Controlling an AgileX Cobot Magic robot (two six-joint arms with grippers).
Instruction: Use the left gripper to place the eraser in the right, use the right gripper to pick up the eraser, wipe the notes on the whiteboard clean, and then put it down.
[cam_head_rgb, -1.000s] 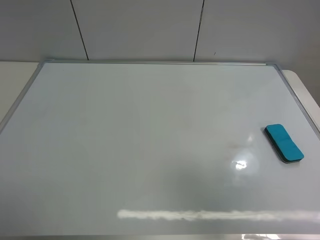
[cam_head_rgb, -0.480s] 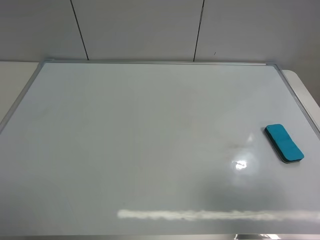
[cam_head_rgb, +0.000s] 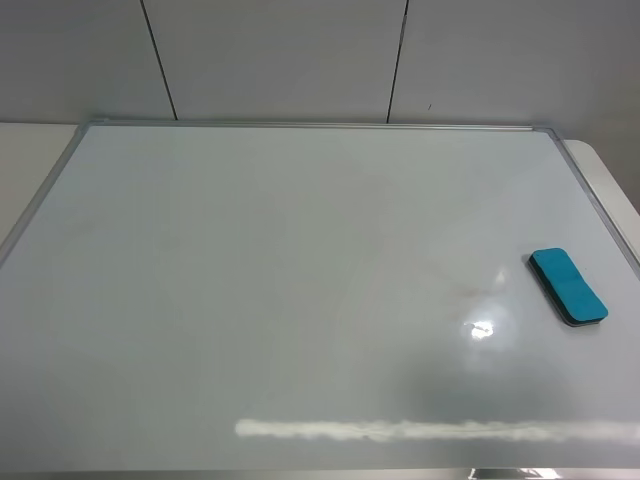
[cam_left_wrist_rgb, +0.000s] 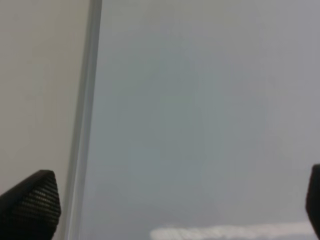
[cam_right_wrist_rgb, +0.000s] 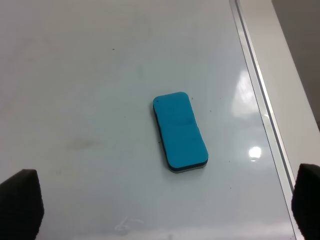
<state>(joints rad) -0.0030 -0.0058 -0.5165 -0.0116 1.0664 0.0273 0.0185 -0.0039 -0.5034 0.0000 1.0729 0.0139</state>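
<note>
Now eraser (cam_head_rgb: 568, 287) flat on whiteboard (cam_head_rgb: 280, 300)

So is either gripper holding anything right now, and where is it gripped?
Nothing is held. The eraser lies free on the whiteboard, apart from both grippers. The left gripper and right gripper show wide-apart fingertips with nothing between them.

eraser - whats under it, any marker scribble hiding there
The eraser lies flat on the whiteboard, dark felt side down. Only bare board shows around it; whatever lies beneath is covered.
</note>
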